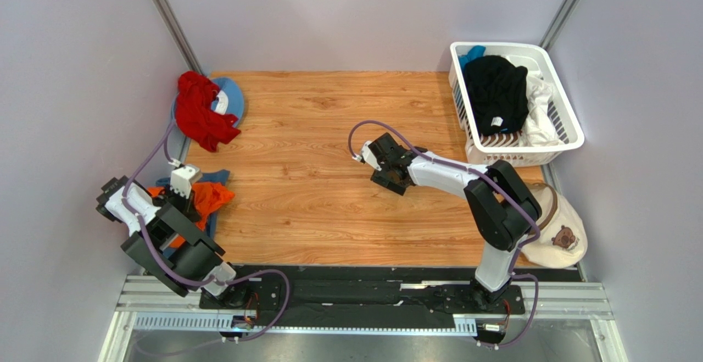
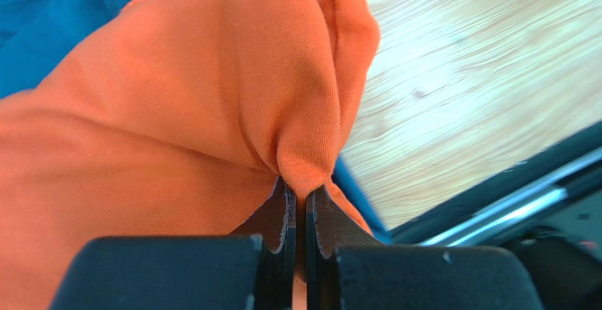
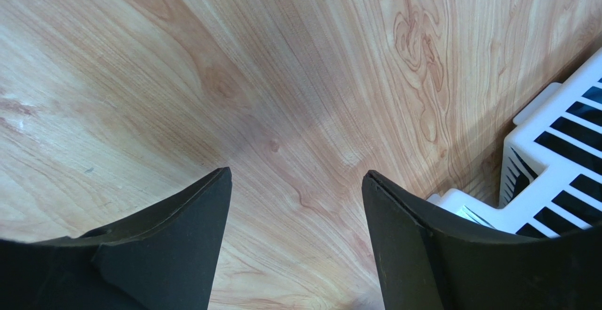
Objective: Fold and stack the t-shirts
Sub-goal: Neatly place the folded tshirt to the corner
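Orange cloth first: the orange t-shirt lies far to the left of the white laundry basket, on top of a blue t-shirt. My left gripper is clamped on a pinched fold of it, I judge so I can lift it clear. My right gripper hangs spread and empty just left of the basket, free for a second corner. A black t-shirt waits inside the basket.
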`<state>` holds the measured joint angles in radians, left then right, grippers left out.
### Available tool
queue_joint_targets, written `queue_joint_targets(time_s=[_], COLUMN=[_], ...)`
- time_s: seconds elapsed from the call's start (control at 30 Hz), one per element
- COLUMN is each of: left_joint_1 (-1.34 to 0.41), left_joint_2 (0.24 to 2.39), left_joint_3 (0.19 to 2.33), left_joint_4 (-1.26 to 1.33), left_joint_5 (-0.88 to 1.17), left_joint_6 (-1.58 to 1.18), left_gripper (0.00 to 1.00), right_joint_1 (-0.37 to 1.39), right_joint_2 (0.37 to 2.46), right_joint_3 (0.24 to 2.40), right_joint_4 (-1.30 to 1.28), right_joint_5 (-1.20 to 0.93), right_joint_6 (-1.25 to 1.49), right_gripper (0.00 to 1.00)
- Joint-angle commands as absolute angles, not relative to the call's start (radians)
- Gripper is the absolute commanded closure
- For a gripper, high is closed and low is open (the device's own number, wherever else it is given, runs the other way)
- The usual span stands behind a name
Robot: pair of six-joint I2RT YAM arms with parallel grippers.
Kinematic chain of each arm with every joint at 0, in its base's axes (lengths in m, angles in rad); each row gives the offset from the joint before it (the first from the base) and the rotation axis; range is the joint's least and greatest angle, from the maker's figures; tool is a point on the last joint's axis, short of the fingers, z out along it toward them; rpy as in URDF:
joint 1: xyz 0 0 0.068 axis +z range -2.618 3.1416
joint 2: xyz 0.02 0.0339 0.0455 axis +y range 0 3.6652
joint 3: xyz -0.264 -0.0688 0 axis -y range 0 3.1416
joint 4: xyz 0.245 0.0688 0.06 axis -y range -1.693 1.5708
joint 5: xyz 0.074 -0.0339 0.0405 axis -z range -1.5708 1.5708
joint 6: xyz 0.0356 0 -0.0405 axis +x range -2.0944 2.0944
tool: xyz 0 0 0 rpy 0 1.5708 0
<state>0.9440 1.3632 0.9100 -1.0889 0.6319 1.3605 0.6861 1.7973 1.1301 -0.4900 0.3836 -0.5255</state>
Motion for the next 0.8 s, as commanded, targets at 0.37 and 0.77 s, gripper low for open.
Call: queue_joint_targets(time_s=[0.37,0.77], left_joint_1=[0.94,0.942], left_joint_2=[1.353,1.1], left_joint_3=[0.847,0.787], left_joint_4=[-1.149,-1.06], left_joint_5=[0.669,0.664], left_joint_6=[1.351,1.322], left_gripper=[0.57,0.32], right_joint_1=[0.69,0.69], right_joint_2=[1.796,1.802], right_joint_3=[1.12,1.114], right_joint_4=[-0.463,-0.468], right_joint_5=[0.376,0.362], right_joint_6=[-0.512,-0.509], right_gripper=[0.28,0.28])
